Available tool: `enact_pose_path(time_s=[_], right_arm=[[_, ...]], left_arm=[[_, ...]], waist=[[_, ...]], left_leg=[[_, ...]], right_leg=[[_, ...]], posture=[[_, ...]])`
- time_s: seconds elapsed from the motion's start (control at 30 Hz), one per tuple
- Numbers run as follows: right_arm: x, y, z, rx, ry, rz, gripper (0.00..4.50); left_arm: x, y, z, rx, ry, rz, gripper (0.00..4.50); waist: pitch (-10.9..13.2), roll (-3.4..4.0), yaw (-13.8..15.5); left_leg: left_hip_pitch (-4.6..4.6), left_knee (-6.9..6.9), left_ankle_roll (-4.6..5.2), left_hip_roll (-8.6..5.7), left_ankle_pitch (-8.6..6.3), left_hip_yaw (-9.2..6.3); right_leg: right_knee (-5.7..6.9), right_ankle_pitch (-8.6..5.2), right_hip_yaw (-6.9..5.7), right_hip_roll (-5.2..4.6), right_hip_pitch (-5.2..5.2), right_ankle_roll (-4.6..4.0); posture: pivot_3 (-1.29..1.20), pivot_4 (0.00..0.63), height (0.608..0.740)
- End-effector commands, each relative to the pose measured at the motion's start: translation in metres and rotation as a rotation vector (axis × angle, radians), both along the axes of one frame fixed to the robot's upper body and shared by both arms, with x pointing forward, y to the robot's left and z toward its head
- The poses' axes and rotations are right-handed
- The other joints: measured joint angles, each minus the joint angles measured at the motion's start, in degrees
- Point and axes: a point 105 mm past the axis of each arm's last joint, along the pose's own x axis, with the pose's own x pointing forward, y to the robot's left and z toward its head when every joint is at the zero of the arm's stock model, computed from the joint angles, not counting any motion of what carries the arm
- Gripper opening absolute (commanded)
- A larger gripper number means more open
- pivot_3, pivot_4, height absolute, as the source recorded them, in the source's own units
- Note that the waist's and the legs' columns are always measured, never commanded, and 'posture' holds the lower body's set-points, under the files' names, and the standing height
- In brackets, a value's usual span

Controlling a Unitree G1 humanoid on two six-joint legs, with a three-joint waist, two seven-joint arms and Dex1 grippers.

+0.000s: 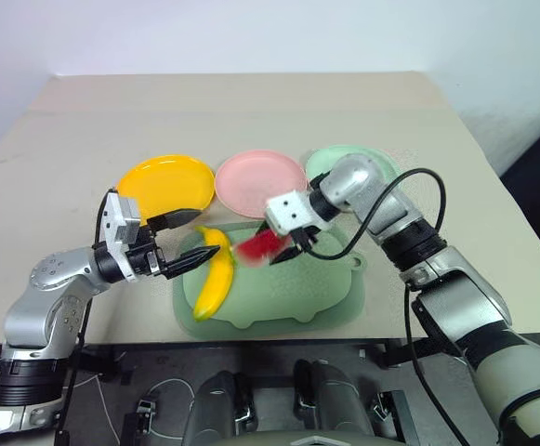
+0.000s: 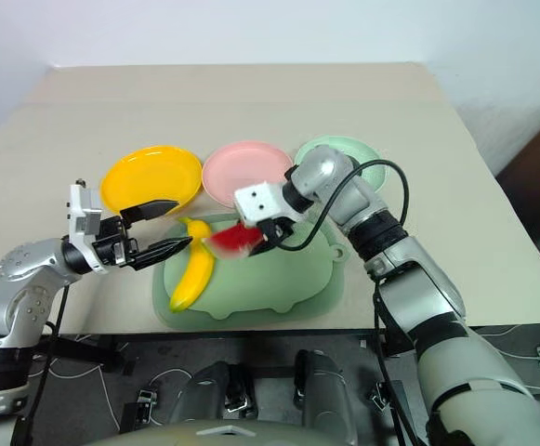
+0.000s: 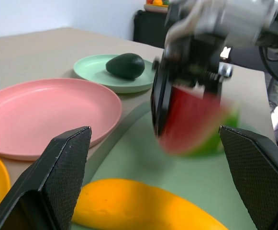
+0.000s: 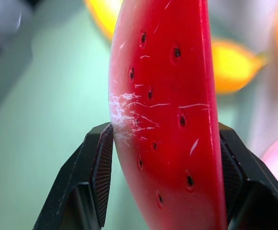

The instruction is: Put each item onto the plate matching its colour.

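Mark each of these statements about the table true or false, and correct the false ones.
1. The right gripper is shut on the watermelon wedge. True.
2. The avocado lies on the pink plate. False: it lies on the pale green plate; the pink plate is bare.
3. The banana lies on the large green board. True.
4. The left gripper is holding the banana. False: its fingers stand open with nothing between them, beside the banana's upper end.
5. The yellow plate already carries a fruit. False: nothing lies on it.
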Motion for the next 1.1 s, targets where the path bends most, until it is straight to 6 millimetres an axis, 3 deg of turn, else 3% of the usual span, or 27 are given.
enact_pose_path(time_s=[0.03,0.13,0.23,0.4,0.67,0.9,0.93,1.03,1.1], right_arm=[[0.006,0.012,0.031,0.13,-0.011,-0.044,2.35],[0.023,0.021,0.036,0.181,-0.019,-0.128,2.35],[0.054,0.033,0.03,0.202,-0.09,-0.283,2.35],[0.07,0.041,0.026,0.223,-0.091,-0.371,2.35],[0.107,0.024,0.007,0.147,-0.211,-0.68,2.35],[0.11,0.024,0.006,0.14,-0.182,-0.739,2.35],[0.11,0.025,0.005,0.14,-0.178,-0.737,3.08],[0.11,0.025,0.007,0.143,-0.185,-0.734,4.08],[0.11,0.025,0.01,0.155,-0.182,-0.732,4.48]], left_arm=[[-0.005,0.009,0.007,0.003,-0.035,0.012,4.5],[-0.007,0.012,0.007,0.006,-0.035,0.026,4.5],[-0.01,0.013,0.006,0.011,-0.034,0.031,4.5],[-0.012,0.014,0.008,0.011,-0.039,0.044,4.5],[-0.017,0.019,0.003,0.014,-0.033,0.065,4.5],[-0.018,0.024,-0.002,0.013,-0.027,0.068,4.5],[-0.018,0.024,-0.003,0.013,-0.028,0.069,4.5],[-0.017,0.026,-0.005,0.014,-0.027,0.068,4.5],[-0.018,0.026,-0.006,0.014,-0.027,0.067,4.5]], waist=[[0.0,0.0,0.0],[0.0,0.01,-0.1],[0.0,0.01,-0.2],[0.0,0.01,-0.1],[0.0,0.03,-1.2],[0.0,0.03,-1.9],[0.0,0.03,-1.9],[0.0,0.03,-1.9],[0.0,0.03,-1.7]], left_leg=[[0.0,-0.01,0.0,0.0,0.0,0.0],[-0.01,-0.02,0.0,0.0,0.0,0.01],[0.0,-0.05,-0.01,0.0,0.0,0.05],[-0.15,-0.07,-0.01,-0.01,0.0,0.09],[-0.21,-0.1,-0.07,0.0,0.03,0.16],[-0.28,-0.12,-0.14,0.03,0.07,0.23],[-0.28,-0.12,-0.14,0.05,0.08,0.25],[-0.28,-0.12,-0.15,0.06,0.08,0.27],[-0.28,-0.11,-0.15,0.05,0.08,0.29]], right_leg=[[0.0,0.0,0.0,0.0,-0.01,0.0],[0.0,0.0,0.0,0.0,-0.03,-0.01],[0.0,0.0,0.0,0.01,-0.04,-0.01],[0.0,0.0,0.0,0.03,-0.12,0.0],[0.1,0.0,0.05,0.07,-0.25,0.03],[0.24,0.05,0.11,0.14,-0.4,0.15],[0.24,0.06,0.12,0.18,-0.4,0.16],[0.24,0.06,0.13,0.2,-0.4,0.17],[0.24,0.06,0.14,0.2,-0.4,0.17]], posture=[[0.0,0.15,0.696],[0.0,0.15,0.696],[0.0,0.15,0.696],[0.0,0.15,0.696],[0.0,0.15,0.696],[0.0,0.15,0.696],[0.0,0.15,0.696],[0.0,0.15,0.696],[0.0,0.15,0.696]])
